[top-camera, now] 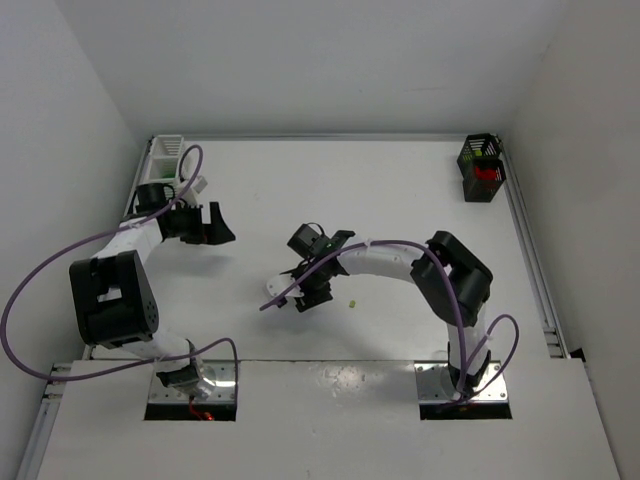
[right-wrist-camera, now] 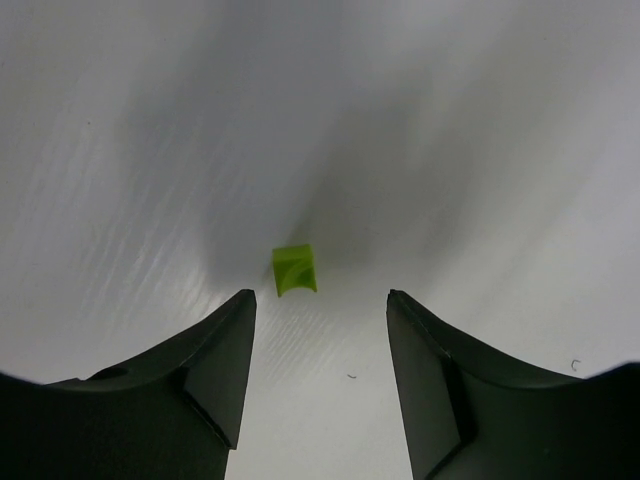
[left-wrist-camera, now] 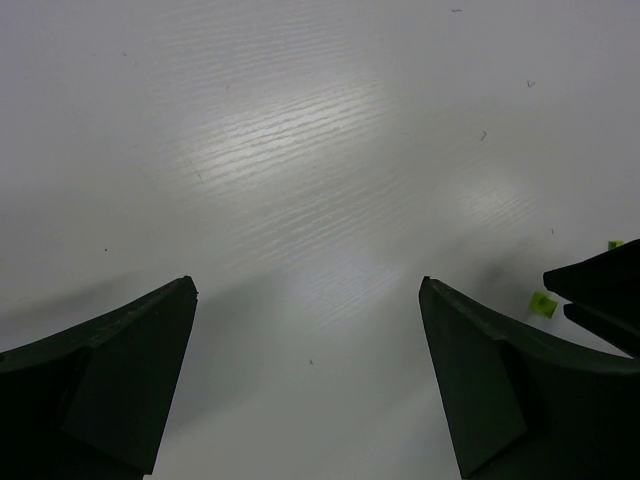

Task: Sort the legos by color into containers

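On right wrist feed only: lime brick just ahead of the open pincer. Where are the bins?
Observer: The white bin sits in the far left corner of the table, and the black bin is in the far right corner.
Operator: Anything in the black one?
Observer: Yes, red pieces show inside it, with some green pieces beside them.
Operator: Left arm in the way?
Observer: No. The left pincer is open and holds nothing. It is over the table near the white bin, well apart from the right pincer.
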